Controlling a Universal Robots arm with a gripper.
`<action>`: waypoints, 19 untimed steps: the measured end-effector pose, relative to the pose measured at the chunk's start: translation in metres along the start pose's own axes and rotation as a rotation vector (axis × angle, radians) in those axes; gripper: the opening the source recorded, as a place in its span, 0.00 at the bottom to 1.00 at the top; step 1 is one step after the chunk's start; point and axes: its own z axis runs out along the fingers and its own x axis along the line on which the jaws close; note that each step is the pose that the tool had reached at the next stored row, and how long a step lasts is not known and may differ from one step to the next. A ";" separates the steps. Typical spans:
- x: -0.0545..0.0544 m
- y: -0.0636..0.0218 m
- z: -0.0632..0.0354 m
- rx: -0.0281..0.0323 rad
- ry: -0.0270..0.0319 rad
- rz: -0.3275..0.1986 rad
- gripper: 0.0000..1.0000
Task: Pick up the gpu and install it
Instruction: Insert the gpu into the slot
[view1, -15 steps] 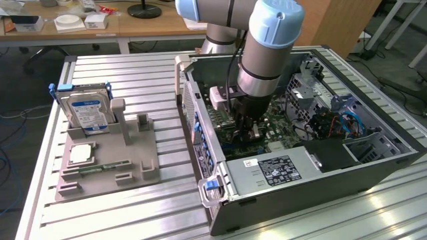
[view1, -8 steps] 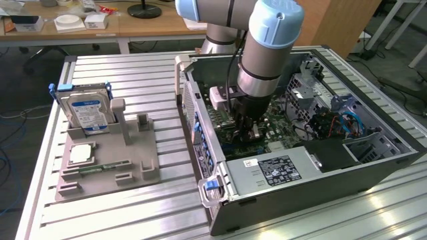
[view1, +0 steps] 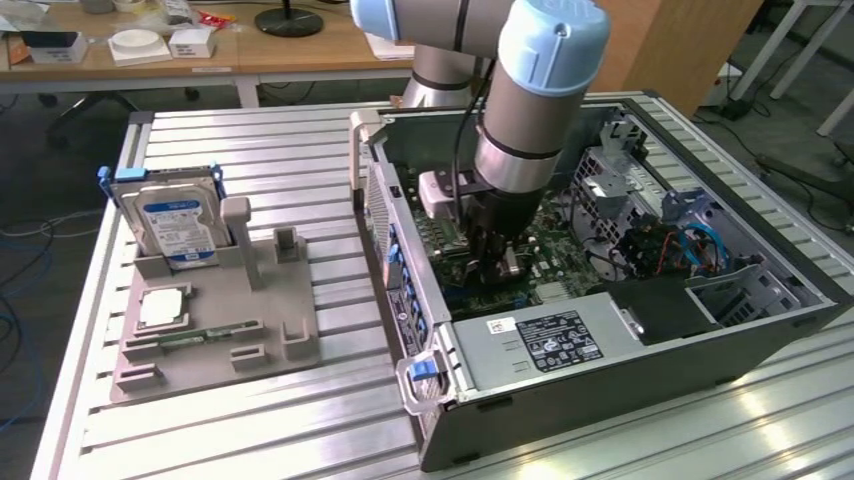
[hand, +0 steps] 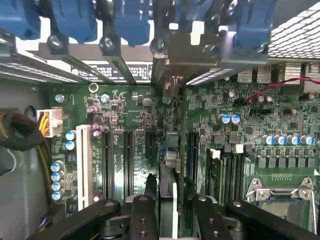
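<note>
Jaws part open around one gpu (hand: 167, 200), fingers (hand: 142, 215) over motherboard (hand: 130, 115)

No readable text on hard drive label (view1: 178, 226) or power supply sticker (view1: 554, 339).

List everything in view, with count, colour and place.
table: one, silver, slatted.
computer case: one, black, open, on the table.
motherboard: one, green, inside the case.
gpu: one, dark, edge-on between the jaws, above the motherboard.
fixture: one, grey, exterior view's left of the case.
hard drive: one, blue-white label, upright in the fixture.
memory stick: one, green, flat on the fixture.
robot arm: one, grey and light blue, reaching into the case, jaws part open around the gpu.
</note>
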 end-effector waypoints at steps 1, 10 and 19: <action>0.000 -0.0001 -0.0030 0.0005 -0.0002 0.000 0.33; -0.001 -0.0007 -0.0315 0.0092 -0.0001 0.000 0.33; -0.003 -0.0012 -0.0547 0.0215 -0.0003 -0.001 0.26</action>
